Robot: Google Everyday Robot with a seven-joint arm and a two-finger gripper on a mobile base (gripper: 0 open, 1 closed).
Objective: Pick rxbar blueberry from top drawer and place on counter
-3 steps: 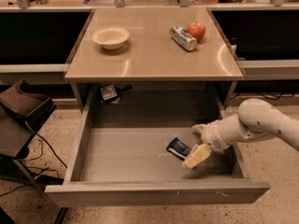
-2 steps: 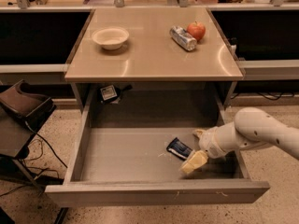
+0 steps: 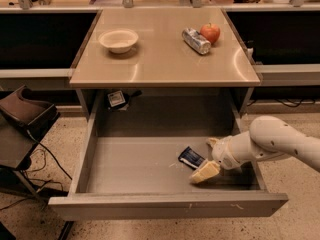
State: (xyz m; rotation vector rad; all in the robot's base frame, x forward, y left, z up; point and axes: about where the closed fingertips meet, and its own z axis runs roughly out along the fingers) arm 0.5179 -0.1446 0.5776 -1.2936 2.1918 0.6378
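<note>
The rxbar blueberry (image 3: 191, 157) is a small dark blue bar lying flat on the floor of the open top drawer (image 3: 140, 164), right of its middle. My gripper (image 3: 208, 158) reaches into the drawer from the right on a white arm. One pale finger (image 3: 204, 173) lies just right of and in front of the bar, the other (image 3: 213, 142) behind it. The fingers are spread and the bar sits between them at their tips, not gripped. The beige counter (image 3: 160, 59) is above the drawer.
On the counter stand a white bowl (image 3: 118, 39), a silver can (image 3: 195, 40) on its side and a red apple (image 3: 210, 32). A dark chair (image 3: 25, 114) stands left of the drawer. Dark side shelves flank the counter.
The arm has dropped slightly and shifted a little left toward the bar. The bar has not moved.
</note>
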